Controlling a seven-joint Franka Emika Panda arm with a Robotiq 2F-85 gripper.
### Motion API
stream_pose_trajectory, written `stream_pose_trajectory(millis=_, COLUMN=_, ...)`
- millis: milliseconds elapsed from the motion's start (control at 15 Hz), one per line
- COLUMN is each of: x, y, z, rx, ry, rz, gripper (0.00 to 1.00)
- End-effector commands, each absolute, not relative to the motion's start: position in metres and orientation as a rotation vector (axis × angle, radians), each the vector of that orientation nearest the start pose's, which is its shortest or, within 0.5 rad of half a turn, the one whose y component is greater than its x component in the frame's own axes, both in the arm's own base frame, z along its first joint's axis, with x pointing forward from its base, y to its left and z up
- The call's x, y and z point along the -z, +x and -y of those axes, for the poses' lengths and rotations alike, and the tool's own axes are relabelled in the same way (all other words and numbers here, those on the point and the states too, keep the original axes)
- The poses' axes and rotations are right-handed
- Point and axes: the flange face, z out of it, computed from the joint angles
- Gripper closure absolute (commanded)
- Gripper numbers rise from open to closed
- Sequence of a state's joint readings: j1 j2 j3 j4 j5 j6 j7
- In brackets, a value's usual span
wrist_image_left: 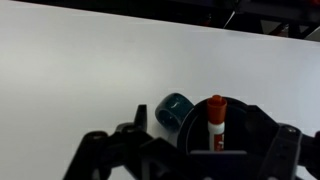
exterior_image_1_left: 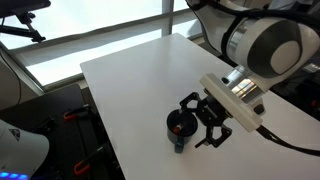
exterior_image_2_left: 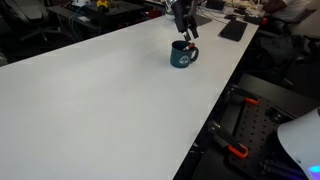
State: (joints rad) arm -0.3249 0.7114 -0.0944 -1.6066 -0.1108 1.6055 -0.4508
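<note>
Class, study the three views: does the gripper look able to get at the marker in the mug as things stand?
Probably yes. The gripper hangs open just over the mug, and the marker leans against the rim inside it, between the spread jaws, with nothing covering it.

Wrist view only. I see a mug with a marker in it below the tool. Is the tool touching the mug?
Observer: In an exterior view the tool hangs just above the mug; contact at the rim I cannot rule out.
Operator: Mug near a table edge?
Observer: Set in from the side edge of the table, handle turned toward that edge.
Operator: Anything else nearby?
Observer: A flat black thing lies beyond the mug, well apart, too small to identify.
</note>
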Motion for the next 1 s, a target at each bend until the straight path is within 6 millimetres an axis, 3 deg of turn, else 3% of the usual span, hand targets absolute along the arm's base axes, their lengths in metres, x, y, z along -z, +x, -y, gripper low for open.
stream_pose_trajectory(millis=0, x=-0.183, y=0.565, z=0.249, rx=-1.073, ry=-2.777, rz=0.127, gripper=0.0)
stream_pose_trajectory(millis=400, x=-0.176, y=0.576, z=0.233, rx=-1.124, ry=-2.744, rz=0.145, gripper=0.01)
stream_pose_trajectory(millis=600, x=-0.174, y=0.58, z=0.226, rx=-1.146, ry=-2.732, rz=0.145, gripper=0.12)
stream_pose_trajectory(millis=667, x=-0.173, y=0.58, z=0.225, rx=-1.151, ry=-2.731, rz=0.143, gripper=0.21)
stream_pose_trajectory(millis=733, x=-0.173, y=0.581, z=0.224, rx=-1.154, ry=-2.73, rz=0.144, gripper=0.21)
stream_pose_trajectory(millis=933, x=-0.173, y=0.583, z=0.222, rx=-1.161, ry=-2.725, rz=0.142, gripper=0.52)
